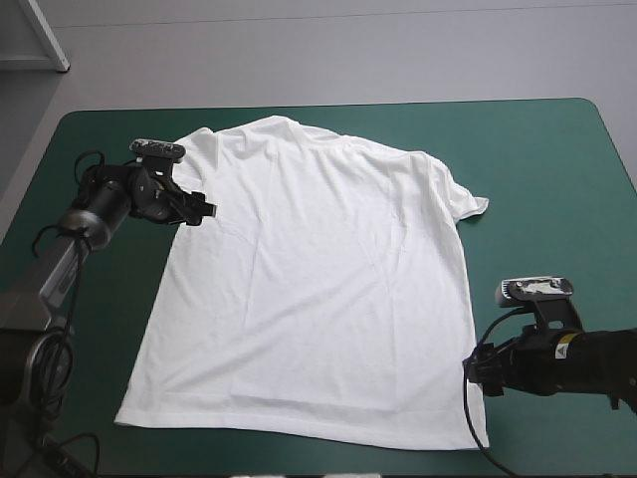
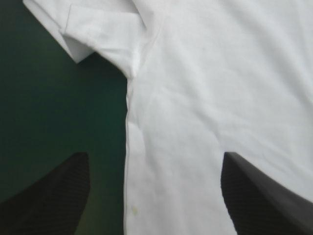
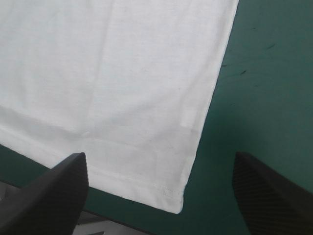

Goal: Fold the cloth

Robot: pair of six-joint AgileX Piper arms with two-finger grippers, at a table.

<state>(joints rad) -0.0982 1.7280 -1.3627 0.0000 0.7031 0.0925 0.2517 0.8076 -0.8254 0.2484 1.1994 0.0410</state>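
Observation:
The white T-shirt (image 1: 318,279) lies spread flat on the teal-green cover, collar toward the far edge and hem toward the near edge. My left gripper (image 1: 204,211) is open at the shirt's left side, just below the left sleeve. In the left wrist view the side seam runs between the open fingers of that gripper (image 2: 155,155), and the sleeve (image 2: 102,34) lies ahead. My right gripper (image 1: 476,370) is open beside the hem's right corner. In the right wrist view this gripper (image 3: 160,155) straddles that corner (image 3: 176,203) of the T-shirt (image 3: 122,73).
A broad strip of teal-green cover (image 1: 557,199) lies to the right of the shirt, and a narrower one (image 1: 109,299) to its left. The hem runs close to the table's near edge (image 1: 299,463).

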